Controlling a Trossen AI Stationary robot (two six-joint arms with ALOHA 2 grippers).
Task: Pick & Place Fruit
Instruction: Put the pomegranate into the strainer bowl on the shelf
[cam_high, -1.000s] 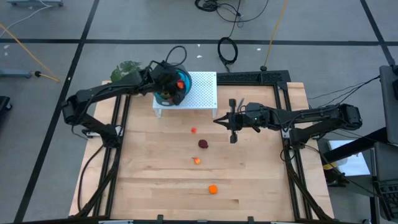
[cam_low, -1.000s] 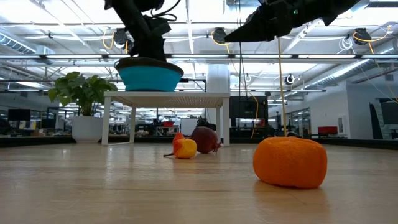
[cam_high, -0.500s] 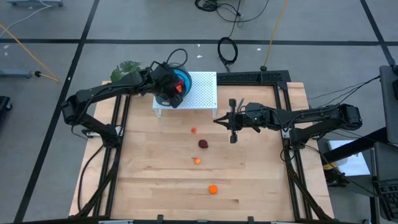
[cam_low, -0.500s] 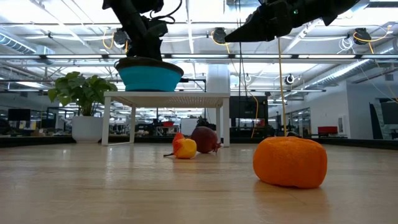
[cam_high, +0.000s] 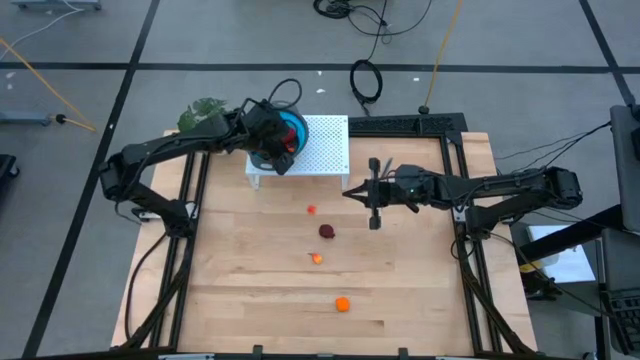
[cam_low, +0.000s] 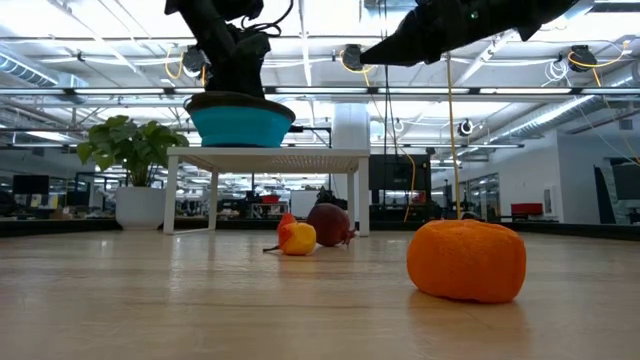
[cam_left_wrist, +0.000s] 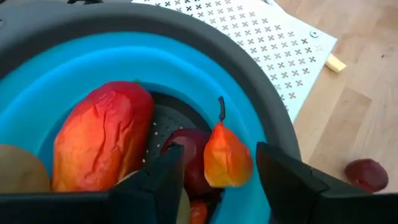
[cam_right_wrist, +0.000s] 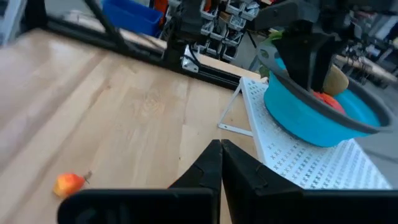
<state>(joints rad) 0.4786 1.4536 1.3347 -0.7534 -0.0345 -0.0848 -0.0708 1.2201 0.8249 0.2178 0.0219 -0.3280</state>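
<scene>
A: Pale wood counter (cam_high: 400, 290), plank grain, dark metal frame rails round it, grey tiled floor outside. Any writing?

B: None readable. White perforated stand (cam_high: 322, 148) at the far edge, cross-shaped holes, thin legs. Blue bowl (cam_left_wrist: 74, 68) on it, smooth, round, dark grey rim.

A: Left gripper (cam_left_wrist: 217, 180)?

B: Over the bowl, fingers (cam_left_wrist: 152, 186) spread apart and grasping nothing. Small pear-shaped orange-red fruit (cam_left_wrist: 227, 158) with a dark stem sits between them, inside the bowl, not pinched.

A: Rest of the bowl?

B: Long red-orange mango-shaped piece (cam_left_wrist: 102, 143), matte and wrinkled skin. Dark red ball (cam_left_wrist: 189, 152) just beside the pear, partly hidden. Olive-brown oval (cam_left_wrist: 22, 171) at the edge of view.

A: Fruit on the counter?

B: Tiny red bit (cam_high: 311, 209) nearest the stand, dark red ball piece (cam_high: 327, 231) below it, small orange-yellow piece (cam_high: 317, 258), then orange ball (cam_low: 467, 259), dimpled skin, lumpy, nearest the low camera. All well apart.

A: Right gripper (cam_high: 350, 192)?

B: Hovering above the counter just beside the stand's corner, fingers clenched together, empty.

A: Background?

B: Green leafy plant (cam_low: 130, 150) in a white pot, open hall with ceiling pipes.
</scene>
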